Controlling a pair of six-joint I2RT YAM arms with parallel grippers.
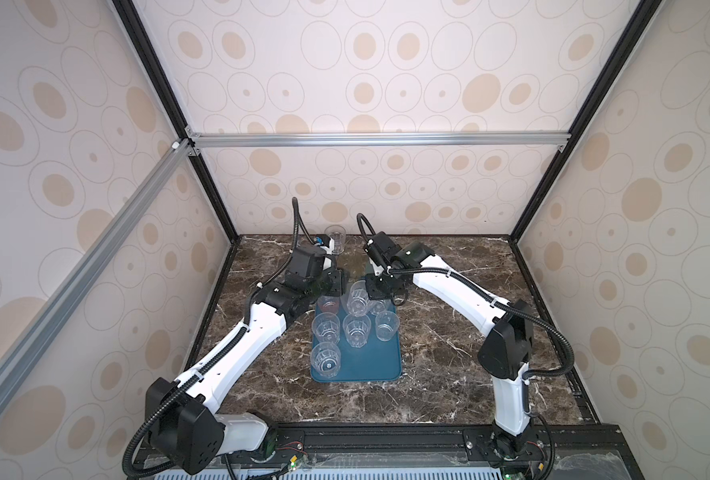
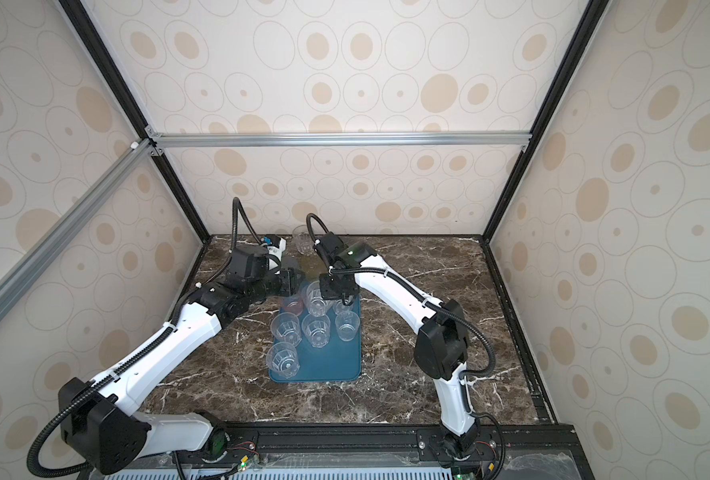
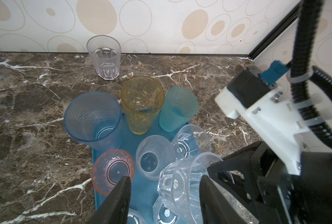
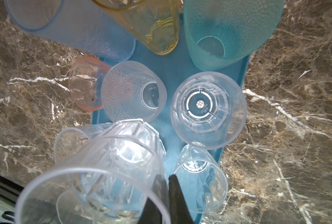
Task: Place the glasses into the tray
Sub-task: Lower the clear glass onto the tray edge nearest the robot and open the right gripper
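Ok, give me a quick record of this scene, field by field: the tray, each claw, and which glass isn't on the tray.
tray: teal-blue, on marble table
left claw: open, empty, near tray's far left corner
right claw: shut on clear glass at its rim, held above tray
on tray: clear glasses, upright
tray's far end: blue glass, yellow glass, teal glass; pink glass one row nearer
off tray: clear glass, upright by back wall

Brown marble tabletop [image 1: 449, 357], oval-patterned walls [image 1: 386, 66]
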